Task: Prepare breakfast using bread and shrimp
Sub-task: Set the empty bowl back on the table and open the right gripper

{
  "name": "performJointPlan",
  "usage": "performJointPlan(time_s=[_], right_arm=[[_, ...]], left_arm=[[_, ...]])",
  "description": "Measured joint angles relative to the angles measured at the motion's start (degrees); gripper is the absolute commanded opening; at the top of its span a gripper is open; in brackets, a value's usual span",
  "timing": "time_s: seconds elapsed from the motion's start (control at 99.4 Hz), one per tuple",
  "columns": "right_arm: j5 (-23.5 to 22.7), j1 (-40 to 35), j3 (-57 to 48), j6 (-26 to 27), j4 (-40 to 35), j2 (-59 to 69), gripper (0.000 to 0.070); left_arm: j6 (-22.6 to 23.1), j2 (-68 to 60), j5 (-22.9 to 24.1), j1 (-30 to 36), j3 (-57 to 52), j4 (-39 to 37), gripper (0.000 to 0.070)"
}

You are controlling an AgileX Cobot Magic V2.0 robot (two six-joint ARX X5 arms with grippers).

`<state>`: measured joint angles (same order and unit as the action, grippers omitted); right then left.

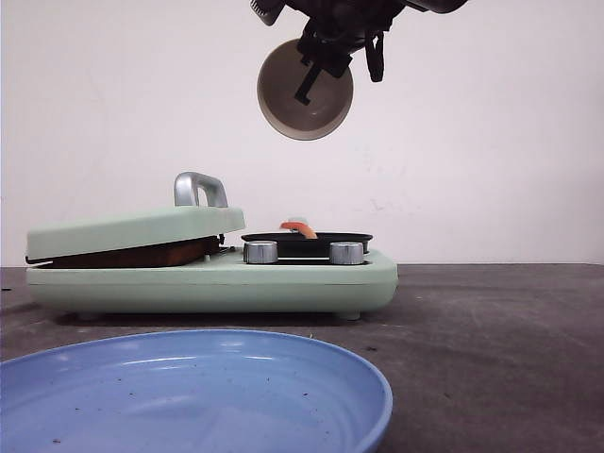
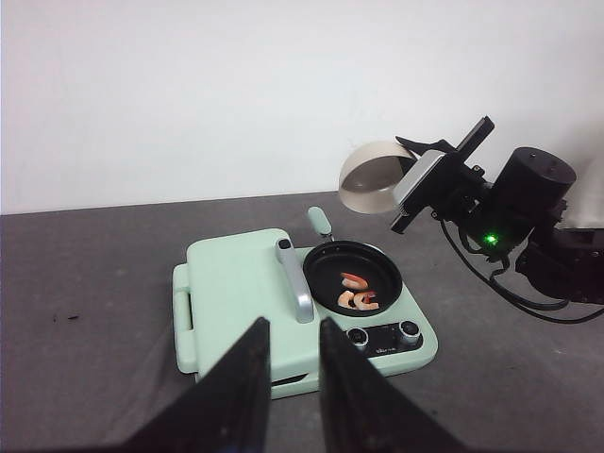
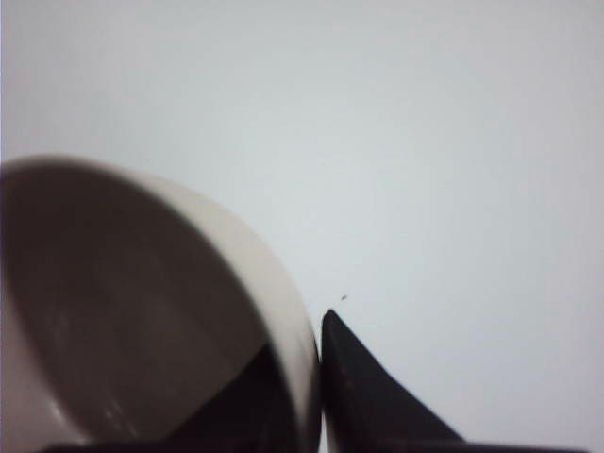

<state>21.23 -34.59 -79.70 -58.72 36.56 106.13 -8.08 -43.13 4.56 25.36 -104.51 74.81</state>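
Shrimp lies in the black pan at the centre of the left wrist view, well below the right gripper, which pinches a tilted white bowl by its rim (upper right). The left gripper hangs narrowly parted, holding nothing.

Bright, even light, soft shadows; right wrist view's bowl blurred

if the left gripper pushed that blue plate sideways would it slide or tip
The blue plate looks wide and shallow with a low rim, so it would probably slide rather than tip. It looks hard and glossy, so likely stiff and slippery to pinch. The dark table looks matte and may drag on it slightly.
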Motion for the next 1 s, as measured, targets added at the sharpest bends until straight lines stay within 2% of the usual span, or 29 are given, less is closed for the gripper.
performJointPlan(time_s=[0.06,0.151,0.241,0.322,0.432,0.553,0.613,0.734,0.804,0.915,0.996], right_arm=[[0.7,0.0,0.0,1.0,-0.1,0.0,0.0004],[3.7,0.6,0.0,5.4,-2.1,-0.2,0.0004],[4.4,1.7,0.0,12.4,-10.8,-1.8,0.0004],[3.5,4.1,0.0,20.9,-20.0,-4.6,0.0004],[-2.4,9.6,0.0,35.6,-34.3,-10.6,0.0003],[-14.8,17.5,-0.4,54.6,-52.0,-16.0,0.0004],[-19.4,21.0,-0.4,60.7,-59.1,-16.6,0.0003],[-23.6,25.3,-0.3,64.6,-68.9,-16.0,0.0003],[-26.2,27.5,-0.1,65.1,-72.1,-16.0,0.0003],[-32.8,30.9,1.1,65.7,-75.7,-16.0,0.0003],[-33.0,32.6,2.5,65.7,-78.0,-16.0,0.0003]], left_arm=[[0.0,0.0,0.0,0.0,0.0,0.0,0.0],[0.0,0.0,0.0,0.0,0.0,0.0,0.0],[0.1,0.0,0.0,0.0,0.0,0.0,0.0],[0.5,0.0,0.0,0.0,0.0,0.0,0.0],[1.0,0.0,0.0,0.0,0.0,0.0,0.0],[1.4,0.0,0.0,0.0,0.0,0.0,0.0],[1.6,0.0,0.0,0.0,0.0,0.0,0.0],[2.1,0.0,0.0,0.0,0.0,0.0,0.0],[2.2,0.0,0.0,0.0,0.0,0.1,0.0],[2.5,0.0,0.0,0.0,0.0,0.2,0.0],[2.8,0.0,0.0,0.0,0.0,0.3,0.0]])
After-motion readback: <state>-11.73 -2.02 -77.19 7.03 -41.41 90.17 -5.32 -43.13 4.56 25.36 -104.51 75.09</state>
